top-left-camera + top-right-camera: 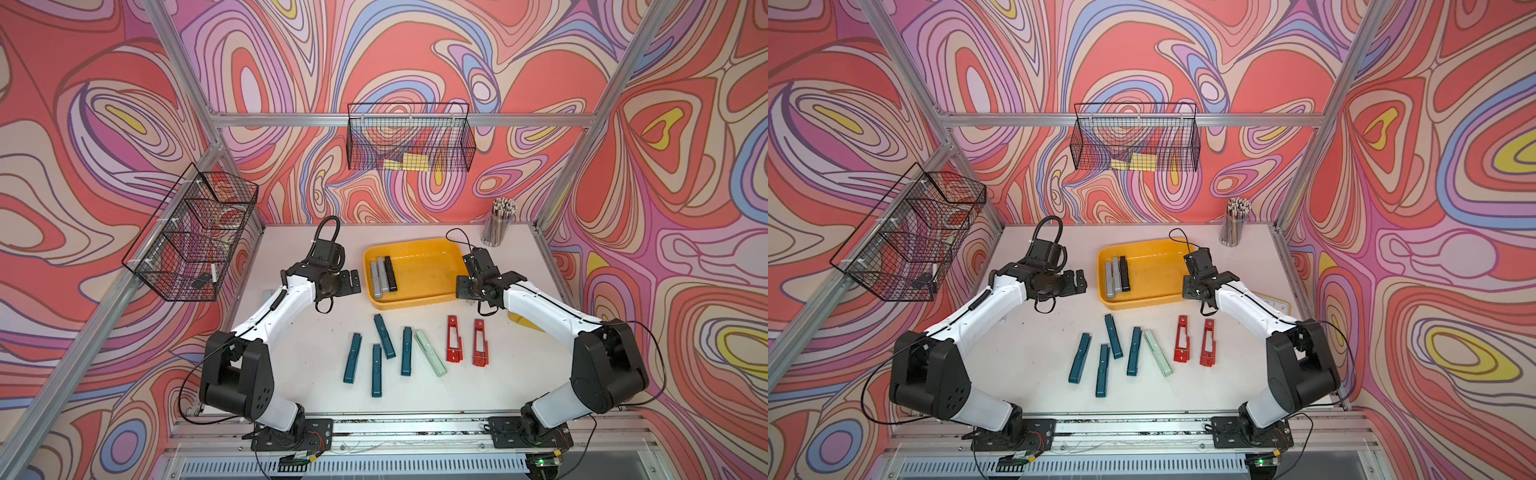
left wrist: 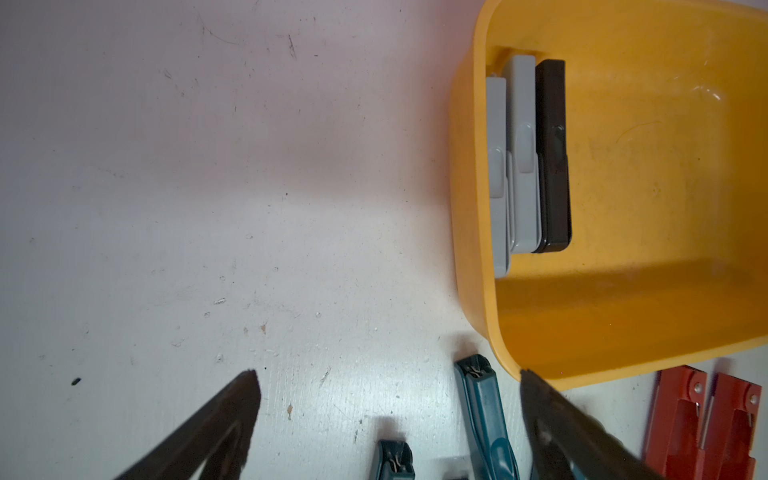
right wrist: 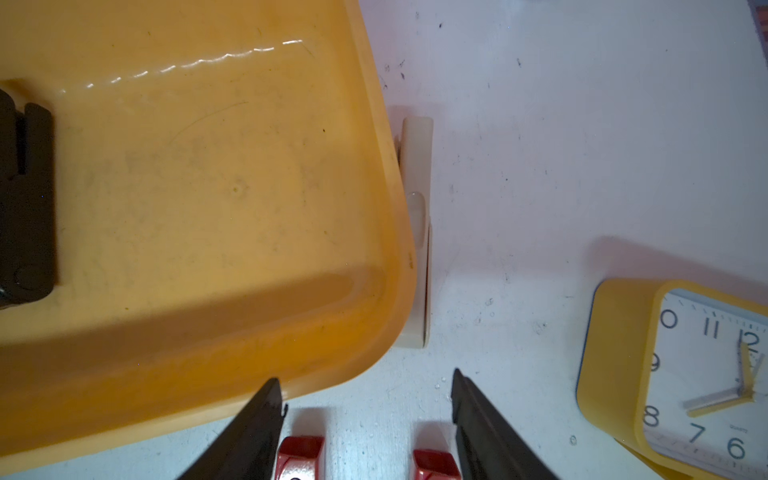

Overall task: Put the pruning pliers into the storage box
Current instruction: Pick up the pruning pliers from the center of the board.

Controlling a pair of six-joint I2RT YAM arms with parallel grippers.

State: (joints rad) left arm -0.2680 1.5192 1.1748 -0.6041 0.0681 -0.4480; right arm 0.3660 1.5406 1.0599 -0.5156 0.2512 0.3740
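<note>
One beige pliers (image 3: 418,158) partly hidden against storage box (image 3: 384,124) outer wall.

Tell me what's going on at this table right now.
Two robot arms are loading pruning pliers into the yellow storage box. Two grey pliers and a black pair lie inside it. Four teal pliers, a mint pair and two red pliers wait on the table, and a beige pair lies beside the box's outer wall. The left gripper and right gripper are both open and empty.
</note>
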